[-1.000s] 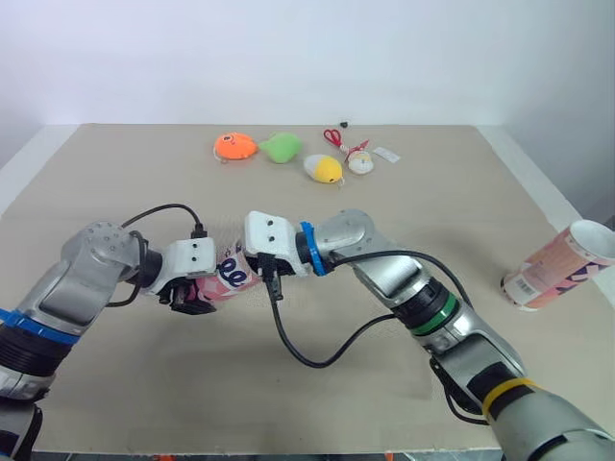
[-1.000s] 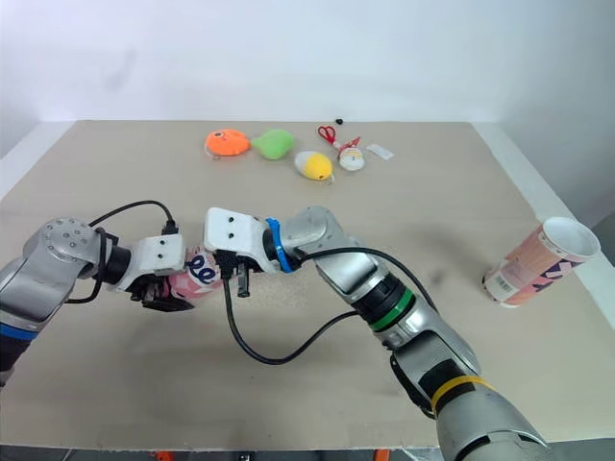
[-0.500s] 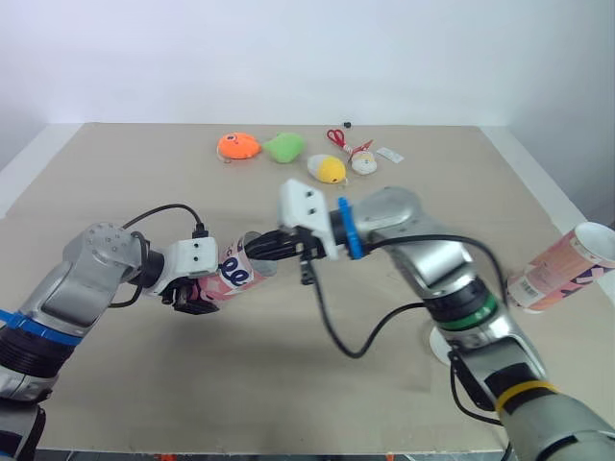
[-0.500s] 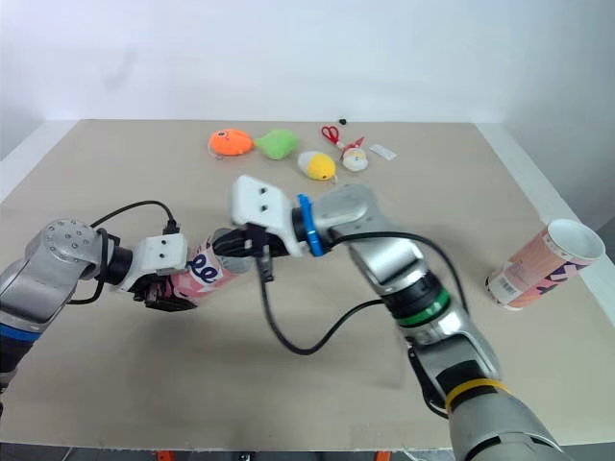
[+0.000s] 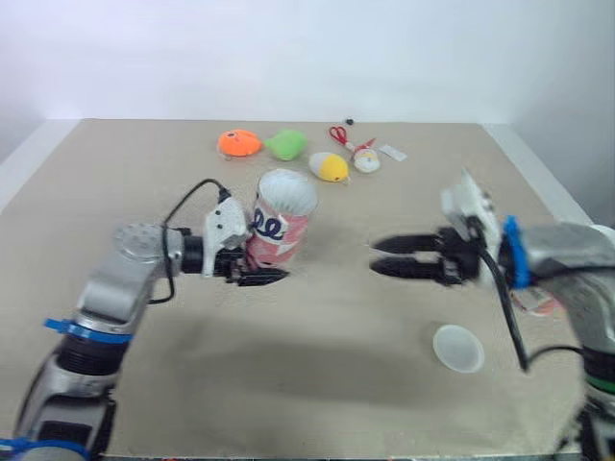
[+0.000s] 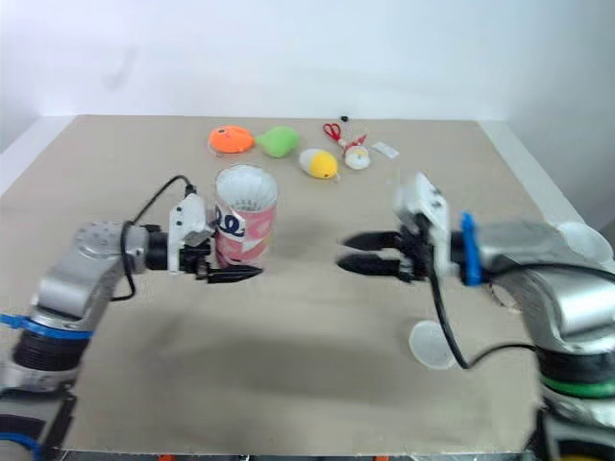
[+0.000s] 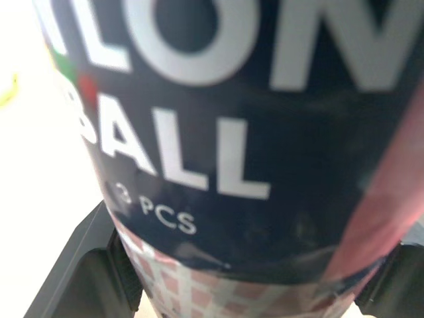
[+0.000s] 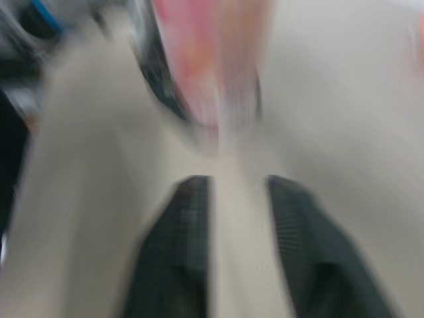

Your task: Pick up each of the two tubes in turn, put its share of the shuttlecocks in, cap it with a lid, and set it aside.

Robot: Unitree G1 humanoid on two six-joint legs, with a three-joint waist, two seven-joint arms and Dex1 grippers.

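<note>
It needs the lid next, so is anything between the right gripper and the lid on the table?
Nothing visible does. The right gripper hovers open, and the lid lies on bare table nearer the robot.

A tube (image 5: 279,233) is being shown in pink and red, with a white top, white panels and dark blue lettering. In the left wrist view, a navy band carrying white letters is being displayed above a pink-and-white check, with a pink stripe at one side. Black is being worn by the fingers of the left gripper (image 5: 272,262) and the right gripper (image 5: 377,257), and a blue band (image 5: 509,254) is being shown on the right wrist. A white lid (image 5: 457,347) is being seen against the beige table (image 5: 317,394). At the far edge, an orange toy (image 5: 238,143), a green toy (image 5: 285,145), a yellow toy (image 5: 330,168), red scissors (image 5: 337,135) and a white-and-red figure (image 5: 363,160) are being displayed.
</note>
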